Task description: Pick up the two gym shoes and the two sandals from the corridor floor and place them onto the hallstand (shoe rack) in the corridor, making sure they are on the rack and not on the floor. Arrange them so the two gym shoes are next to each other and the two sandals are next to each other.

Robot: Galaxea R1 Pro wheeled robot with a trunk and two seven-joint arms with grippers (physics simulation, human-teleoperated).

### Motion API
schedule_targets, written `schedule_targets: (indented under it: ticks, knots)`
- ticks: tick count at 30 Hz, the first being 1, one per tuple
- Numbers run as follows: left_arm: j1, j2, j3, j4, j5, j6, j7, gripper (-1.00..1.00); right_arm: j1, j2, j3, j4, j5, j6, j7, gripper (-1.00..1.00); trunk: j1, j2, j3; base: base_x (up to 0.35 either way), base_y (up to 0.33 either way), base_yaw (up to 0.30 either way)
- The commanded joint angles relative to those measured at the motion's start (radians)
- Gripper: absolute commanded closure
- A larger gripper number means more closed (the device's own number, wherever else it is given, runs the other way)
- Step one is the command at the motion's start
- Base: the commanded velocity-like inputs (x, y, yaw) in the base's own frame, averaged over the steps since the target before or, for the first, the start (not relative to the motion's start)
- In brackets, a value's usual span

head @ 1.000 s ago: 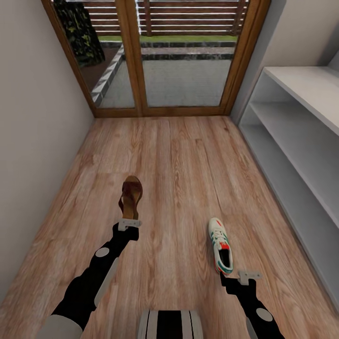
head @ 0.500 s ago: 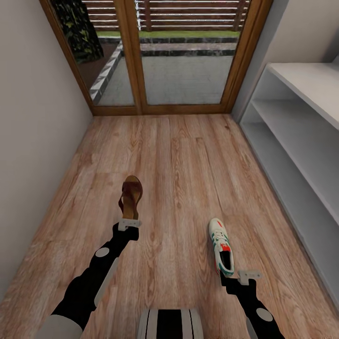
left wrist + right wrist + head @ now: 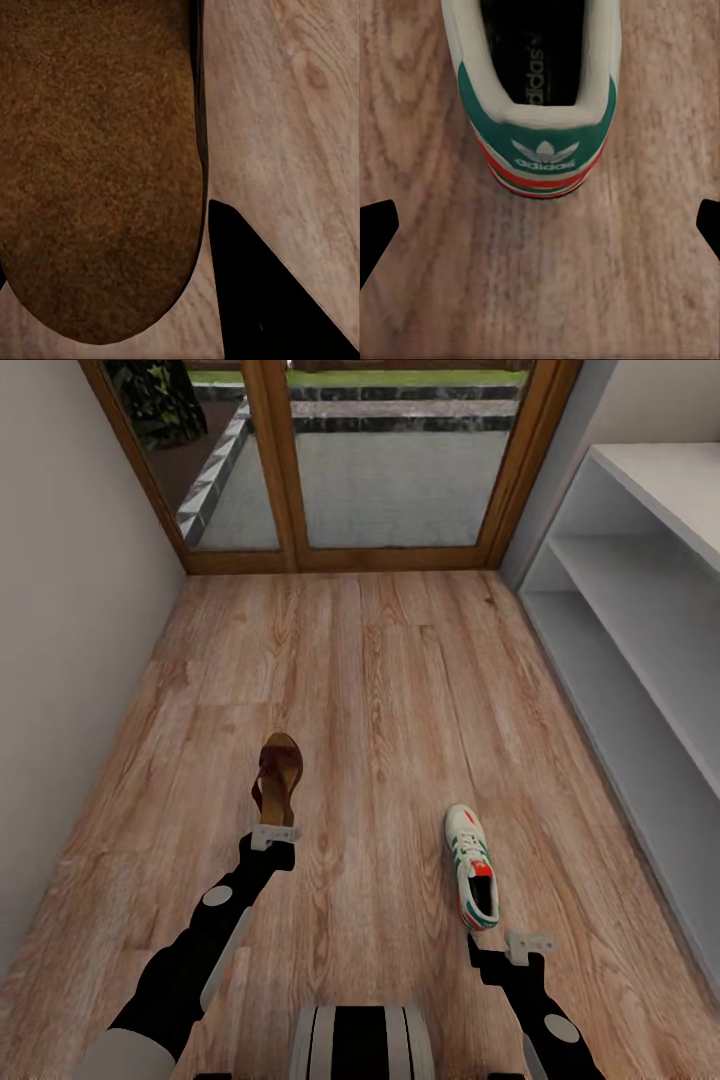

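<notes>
The head camera has tilted down. Left gripper (image 3: 274, 836) still clasps the sandal (image 3: 279, 778) at lower left; right gripper (image 3: 529, 943) hangs spread just behind the gym shoe (image 3: 471, 864), not yet gripping.

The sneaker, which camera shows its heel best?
The right wrist view: the sneaker faces it heel-on, with the green collar, the logo and the red stripes sharp and large. The head view shows the whole sneaker from above on the floor, heel small. The left wrist view looks at a sandal.
</notes>
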Motion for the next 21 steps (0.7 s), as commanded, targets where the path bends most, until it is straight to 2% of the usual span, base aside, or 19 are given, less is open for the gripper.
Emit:
schedule_targets:
  ticks: [1, 6, 10, 21]
  knots:
    - [0.000, 0.000, 0.000, -0.002, 0.006, 0.006, -0.002, 1.00, 0.000, 0.000, 0.000, -0.001, 0.001, 0.002, 0.001, -1.00, 0.000, -0.001, -0.006, 0.000, 0.000, 0.000]
    - [0.000, 0.000, -0.004, -0.001, 0.006, -0.008, -0.002, 1.00, 0.000, 0.000, 0.000, -0.001, 0.001, 0.002, 0.001, -1.00, 0.002, -0.002, -0.034, 0.000, 0.000, 0.000]
    - [0.000, 0.000, -0.019, 0.000, 0.006, -0.062, -0.002, 1.00, 0.000, 0.000, 0.001, -0.001, 0.001, 0.002, 0.001, -1.00, 0.004, -0.003, -0.056, 0.000, 0.000, 0.000]
    - [0.000, 0.000, -0.030, 0.000, 0.006, -0.091, 0.000, 1.00, 0.000, 0.000, 0.001, -0.001, 0.001, 0.002, 0.000, -1.00, 0.004, -0.003, -0.069, 0.000, 0.000, 0.000]
